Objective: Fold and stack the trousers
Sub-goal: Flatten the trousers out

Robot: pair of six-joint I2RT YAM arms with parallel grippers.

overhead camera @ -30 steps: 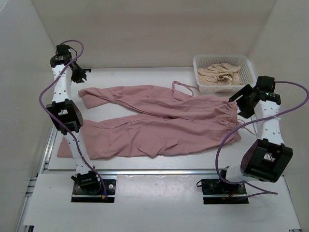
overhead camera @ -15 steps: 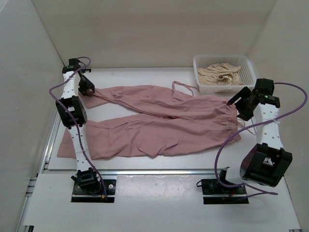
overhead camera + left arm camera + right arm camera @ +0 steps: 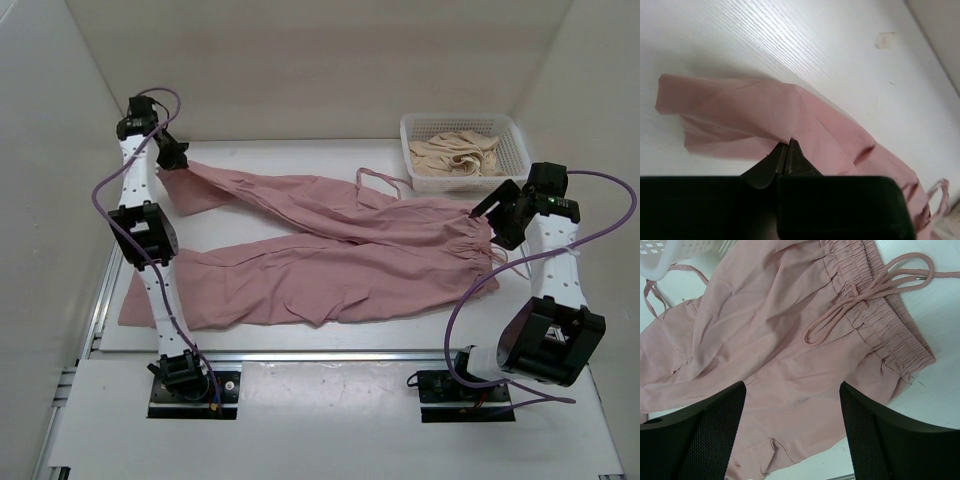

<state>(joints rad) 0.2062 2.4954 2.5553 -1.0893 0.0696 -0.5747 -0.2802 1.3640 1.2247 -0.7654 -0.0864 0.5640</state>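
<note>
The dusty-pink trousers [image 3: 340,250] lie spread across the table, legs to the left and gathered waistband [image 3: 880,325] with drawstring [image 3: 865,295] to the right. My left gripper [image 3: 172,155] is at the far left, shut on the cuff end of the far leg and holding it a little above the table. In the left wrist view its tips [image 3: 787,142] pinch a fold of the pink fabric [image 3: 790,110]. My right gripper [image 3: 497,215] hovers open over the waistband end. The trousers' cloth [image 3: 790,340] lies below its spread fingers [image 3: 705,435], untouched.
A white basket [image 3: 505,128] with beige cloth [image 3: 458,155] in it stands at the back right, its corner [image 3: 670,255] close to the right gripper. White walls enclose the table on the left, back and right. The near leg's cuff [image 3: 135,305] reaches the front left edge.
My left gripper dropped onto the far leg's cuff, closed on it and raised it back toward the far left, pulling that leg taut. The right arm shifted only slightly.
</note>
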